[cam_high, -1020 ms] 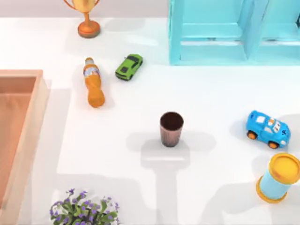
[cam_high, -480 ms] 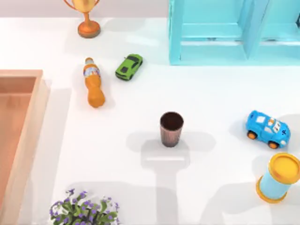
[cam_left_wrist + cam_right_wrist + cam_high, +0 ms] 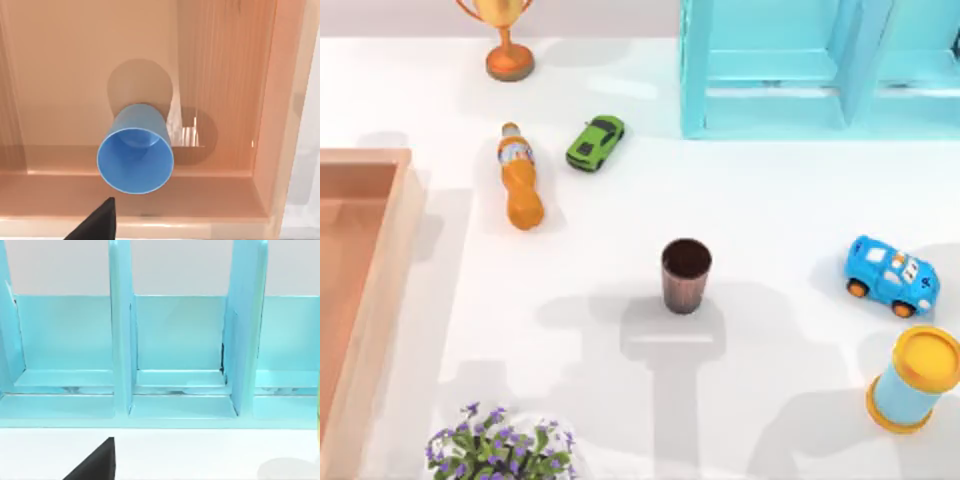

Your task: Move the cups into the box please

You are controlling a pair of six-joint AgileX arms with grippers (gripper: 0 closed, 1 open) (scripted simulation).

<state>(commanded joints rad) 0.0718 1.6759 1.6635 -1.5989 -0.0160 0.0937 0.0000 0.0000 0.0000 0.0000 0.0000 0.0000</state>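
Cups, two. Light blue cup (image 3: 135, 152): seen in the left wrist view, standing upright on the floor of the box (image 3: 225, 75), close to one of its walls, open mouth up. Dark reddish-brown cup (image 3: 686, 275): upright on the white table (image 3: 760, 200) near the middle of the top view, well apart from the box (image 3: 382, 265), which lies at the table's left edge.

Left hand (image 3: 95, 225): above the box, over the blue cup and not touching it; one dark fingertip visible, so whether the fingers are spread or pressed together cannot be told. Right hand (image 3: 95, 462): facing the turquoise shelf unit (image 3: 175, 355); one dark fingertip visible, state likewise cannot be told.

Other items on the table: orange bottle (image 3: 520, 175) lying on its side; green toy car (image 3: 595, 142) just beside it; blue toy car (image 3: 892, 275) at right; blue cylinder with yellow lid (image 3: 914, 380) near the right edge; trophy (image 3: 505, 35) at the far side; purple flowers (image 3: 500, 445) at the near edge.
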